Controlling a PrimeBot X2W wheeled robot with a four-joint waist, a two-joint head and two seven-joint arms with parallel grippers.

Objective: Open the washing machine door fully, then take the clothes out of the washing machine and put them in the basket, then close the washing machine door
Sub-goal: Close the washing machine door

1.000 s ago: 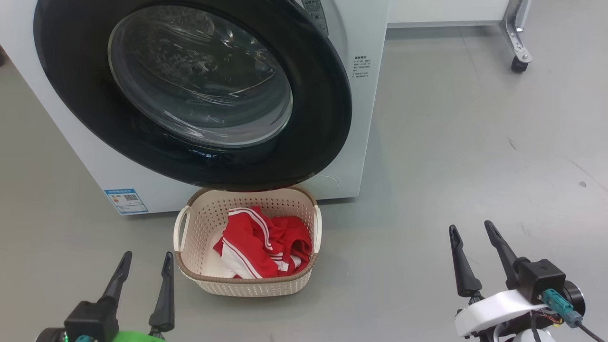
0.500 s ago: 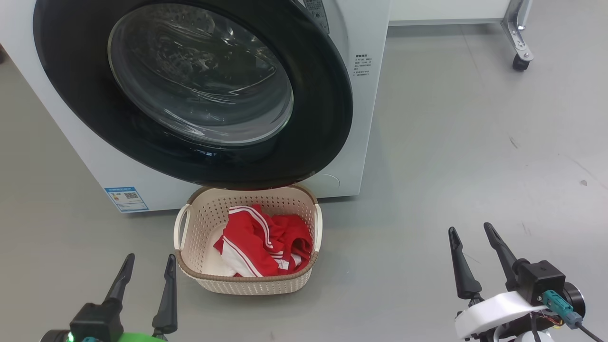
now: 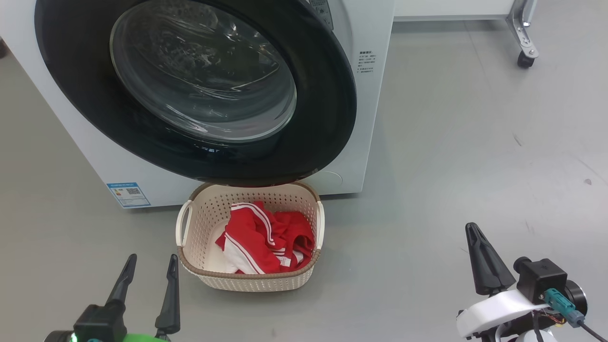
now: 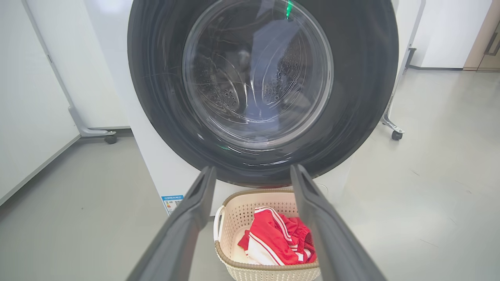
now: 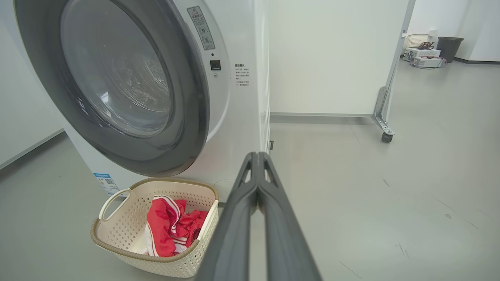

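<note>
The washing machine door (image 3: 327, 104), black-rimmed with a glass bowl, stands ajar at the front of the white washing machine (image 3: 373, 118); the steel drum shows through the door (image 4: 351, 97) glass. Below it on the floor stands the cream basket (image 3: 251, 278) with the red and white clothes (image 3: 259, 240) inside. My left gripper (image 3: 153, 257) hangs open just left of the basket, empty; its wrist view looks between its gripper (image 4: 253, 168) fingers at the basket (image 4: 228, 218) and clothes (image 4: 273, 242). My right gripper (image 3: 473, 228) is shut on nothing, well right of the basket; it (image 5: 257, 155) points at the machine's corner.
A blue label (image 3: 128, 194) sits low on the machine front. A white panel on a castered metal foot (image 3: 525, 57) stands behind on the right. Grey floor stretches open to the right. A dark bin (image 5: 449, 47) and small items lie far off.
My right gripper's fingers have come together from open to shut. The head view has shifted slightly, so the scene sits a little higher and to the right.
</note>
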